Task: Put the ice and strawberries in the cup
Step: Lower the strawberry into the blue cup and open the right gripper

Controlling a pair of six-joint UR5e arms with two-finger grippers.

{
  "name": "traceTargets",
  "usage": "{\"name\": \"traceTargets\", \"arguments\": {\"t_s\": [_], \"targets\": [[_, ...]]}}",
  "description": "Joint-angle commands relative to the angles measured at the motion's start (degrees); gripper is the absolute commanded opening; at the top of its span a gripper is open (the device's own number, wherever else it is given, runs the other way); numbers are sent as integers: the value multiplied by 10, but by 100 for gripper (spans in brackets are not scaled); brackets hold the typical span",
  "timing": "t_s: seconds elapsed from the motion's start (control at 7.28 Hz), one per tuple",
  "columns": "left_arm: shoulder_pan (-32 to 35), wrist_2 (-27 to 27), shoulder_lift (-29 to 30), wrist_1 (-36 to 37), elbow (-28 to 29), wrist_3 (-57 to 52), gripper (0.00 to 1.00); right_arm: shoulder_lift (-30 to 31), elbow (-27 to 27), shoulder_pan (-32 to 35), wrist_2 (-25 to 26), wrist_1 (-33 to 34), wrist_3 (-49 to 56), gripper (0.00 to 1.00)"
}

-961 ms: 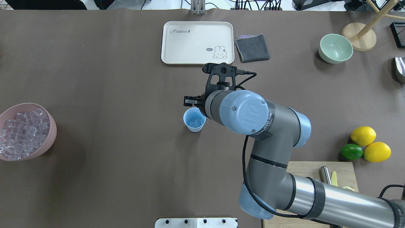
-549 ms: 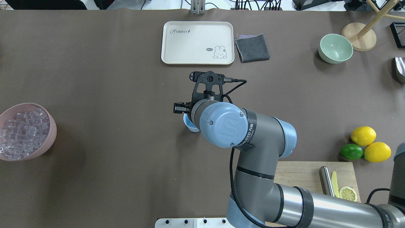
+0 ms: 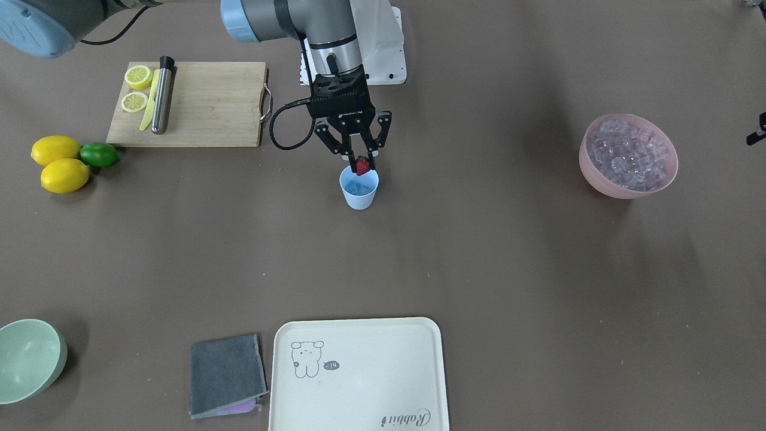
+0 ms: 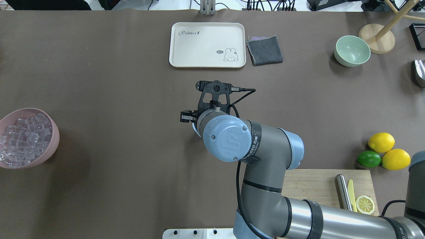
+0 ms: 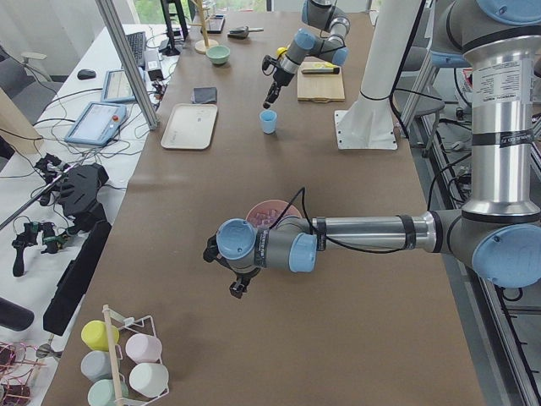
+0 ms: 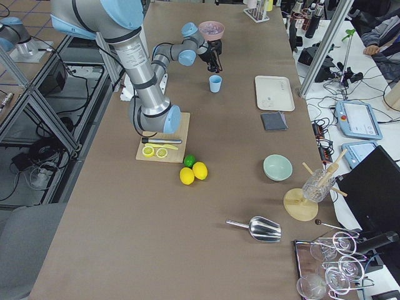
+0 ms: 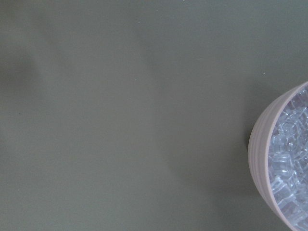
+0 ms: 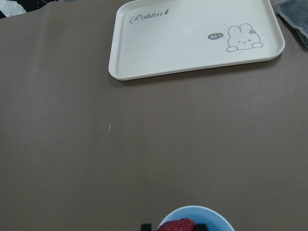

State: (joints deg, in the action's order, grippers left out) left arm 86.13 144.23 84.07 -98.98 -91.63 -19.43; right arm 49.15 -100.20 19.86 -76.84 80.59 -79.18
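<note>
Even, bright overhead light with soft shadows.
The table [image 3: 479,251] is lit evenly; the pink bowl [image 3: 592,173] throws a faint, diffuse shadow on it. The left wrist view looks greenish and soft, and in the right wrist view the strawberry [image 8: 179,224] at the bottom edge is blurred.

Worktop [image 3: 508,251] showing flat dull brown. Cup [image 3: 359,196] showing pale blue. Strawberry [image 3: 362,166] showing red. Ice [image 3: 631,157] looking clear, faintly purplish, filling pink bowl [image 3: 601,182] on worktop. Tray [image 3: 371,371] showing cream, carrying grey rabbit drawing and "Rabbit" script. Cloth [image 3: 226,371] showing dark grey, purple peeking out beneath. Green bowl [image 3: 30,359] showing pale tone. Lemons [image 3: 55,149] showing yellow, lime [image 3: 99,154] showing green. Board [image 3: 209,105] showing light wood grain.
</note>
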Motion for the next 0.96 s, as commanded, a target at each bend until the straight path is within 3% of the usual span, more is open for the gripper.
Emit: {"name": "traceTargets", "arguments": {"t_s": [0.0,0.82], "targets": [[0,0,-2,-4,1,0,98,0,18,-2,10,-1,-4,0],[0,0,-2,-4,1,0,98,-1,37,-14,11,-1,-6,0]]}}
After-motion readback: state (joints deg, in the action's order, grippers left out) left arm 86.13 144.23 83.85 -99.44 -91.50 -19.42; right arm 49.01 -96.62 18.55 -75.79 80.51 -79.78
